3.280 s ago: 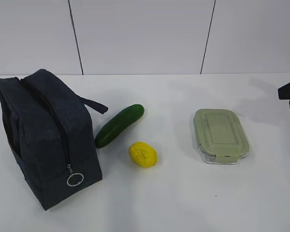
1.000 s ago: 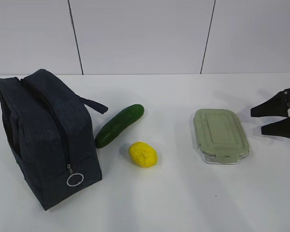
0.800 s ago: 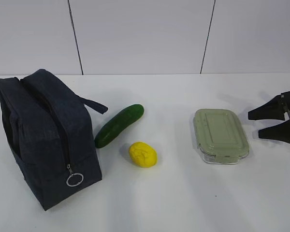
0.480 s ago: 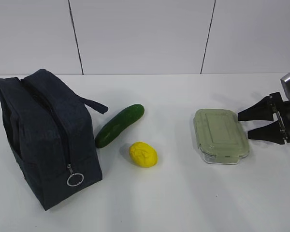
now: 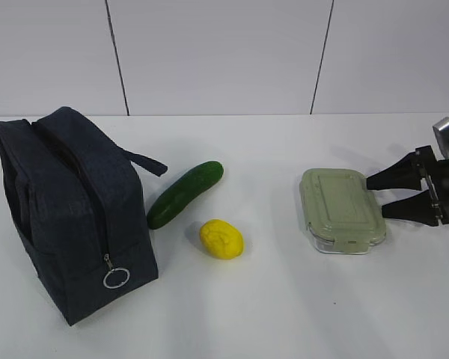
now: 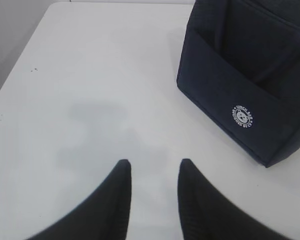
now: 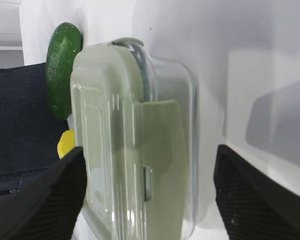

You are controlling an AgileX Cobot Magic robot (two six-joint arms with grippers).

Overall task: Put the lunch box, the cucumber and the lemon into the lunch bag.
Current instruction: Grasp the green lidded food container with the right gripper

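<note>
The lunch box [image 5: 341, 209], clear with a sage-green lid, lies flat on the white table at the right. My right gripper [image 5: 374, 196] is open, its tips at the box's right side, apart from it. In the right wrist view the box [image 7: 135, 170] fills the gap between the two fingers [image 7: 45, 200]. The cucumber [image 5: 185, 194] lies left of centre, the lemon [image 5: 221, 238] just in front of it. The navy lunch bag [image 5: 71, 209] stands at the left, zipper open, ring pull hanging. My left gripper [image 6: 154, 165] is open and empty over bare table beside the bag [image 6: 255, 75].
The white table [image 5: 284, 314] ends at a white panelled wall at the back. The cucumber [image 7: 62, 65] and a sliver of the lemon [image 7: 65, 142] show beyond the box in the right wrist view.
My right gripper has come in from the right edge toward the lunch box, open all the while. Bag, cucumber, lemon and box have not moved.
</note>
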